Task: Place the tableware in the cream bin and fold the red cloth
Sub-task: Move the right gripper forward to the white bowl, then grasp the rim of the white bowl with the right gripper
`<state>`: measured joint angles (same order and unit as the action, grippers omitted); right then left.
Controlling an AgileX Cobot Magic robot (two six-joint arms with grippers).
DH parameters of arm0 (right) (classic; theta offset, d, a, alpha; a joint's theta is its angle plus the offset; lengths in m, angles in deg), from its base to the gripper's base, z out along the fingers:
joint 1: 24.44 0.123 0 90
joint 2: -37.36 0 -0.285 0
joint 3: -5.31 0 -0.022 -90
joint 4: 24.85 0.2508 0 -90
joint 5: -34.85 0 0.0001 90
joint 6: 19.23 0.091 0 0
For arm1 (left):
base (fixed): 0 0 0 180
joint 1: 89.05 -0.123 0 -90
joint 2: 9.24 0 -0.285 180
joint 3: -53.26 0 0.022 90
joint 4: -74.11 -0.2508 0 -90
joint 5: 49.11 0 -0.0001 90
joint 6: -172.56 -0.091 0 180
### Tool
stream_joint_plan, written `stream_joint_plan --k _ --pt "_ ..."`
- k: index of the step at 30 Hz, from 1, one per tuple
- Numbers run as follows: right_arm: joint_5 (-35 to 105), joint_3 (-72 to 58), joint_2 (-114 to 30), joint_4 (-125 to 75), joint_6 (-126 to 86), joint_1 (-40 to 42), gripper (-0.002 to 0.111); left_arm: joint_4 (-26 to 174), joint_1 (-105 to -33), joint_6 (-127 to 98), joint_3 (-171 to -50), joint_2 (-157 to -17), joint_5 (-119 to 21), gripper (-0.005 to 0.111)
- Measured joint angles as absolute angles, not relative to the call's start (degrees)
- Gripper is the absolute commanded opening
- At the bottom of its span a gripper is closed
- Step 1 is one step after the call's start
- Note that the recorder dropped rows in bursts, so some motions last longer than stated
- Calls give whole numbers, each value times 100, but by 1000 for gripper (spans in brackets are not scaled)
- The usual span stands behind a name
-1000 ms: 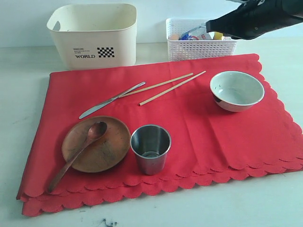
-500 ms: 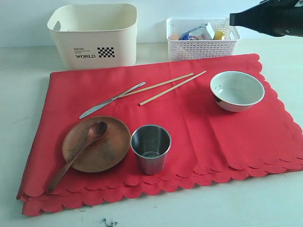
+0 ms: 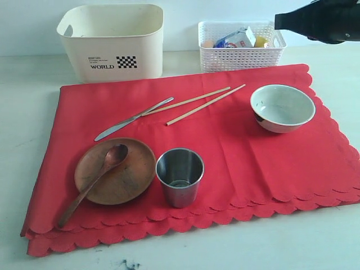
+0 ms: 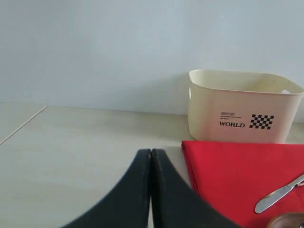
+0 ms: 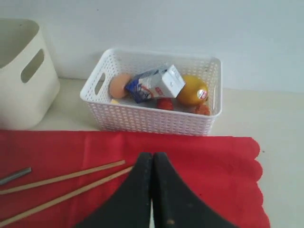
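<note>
The red cloth lies spread flat on the table. On it rest the wooden plate with the wooden spoon across it, the steel cup, the knife, two chopsticks and the white bowl. The cream bin stands behind the cloth's far left edge, with nothing showing inside. My right gripper is shut and empty, held high over the cloth's far right part, dark at the top right of the exterior view. My left gripper is shut and empty, left of the cloth, facing the bin.
A white lattice basket with a milk carton, an egg, a lemon and other food stands behind the cloth, right of the bin. Bare pale table surrounds the cloth; a wall runs along the back.
My right arm has pulled back to the right and upward, away from the lattice basket. Nothing on the cloth has moved.
</note>
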<state>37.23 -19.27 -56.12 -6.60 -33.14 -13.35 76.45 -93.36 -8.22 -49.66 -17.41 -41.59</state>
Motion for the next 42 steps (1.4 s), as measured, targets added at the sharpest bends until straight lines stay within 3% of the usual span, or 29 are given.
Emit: stream_joint_plan --k 7,12,14,18,21,24,29,42 --pt "4971 -1433 -6130 -660 -3406 -1094 0 7645 -9336 -822 -4966 -1741 -4159 2" --pt "5440 -1093 -6474 -660 -3600 -312 2 7645 -9336 -822 -4966 -1741 -4159 2" --pt "5569 -995 -6610 -708 -3638 -42 7 7645 -9336 -822 -4966 -1741 -4159 2" --pt "5682 -903 -6817 -1574 -3614 269 30 7645 -9336 -822 -4966 -1741 -4159 2" --pt "5834 -903 -6914 -2712 -3002 235 48 7645 -9336 -822 -4966 -1741 -4159 2" --pt "6010 -903 -6952 -3841 -1795 65 59 7645 -9336 -822 -4966 -1741 -4159 2" --pt "6430 -903 -7006 -4868 -539 -161 60 7645 -9336 -822 -4966 -1741 -4159 2" --pt "6395 -903 -7676 -4642 -417 -175 59 7645 -9336 -822 -4966 -1741 -4159 2"
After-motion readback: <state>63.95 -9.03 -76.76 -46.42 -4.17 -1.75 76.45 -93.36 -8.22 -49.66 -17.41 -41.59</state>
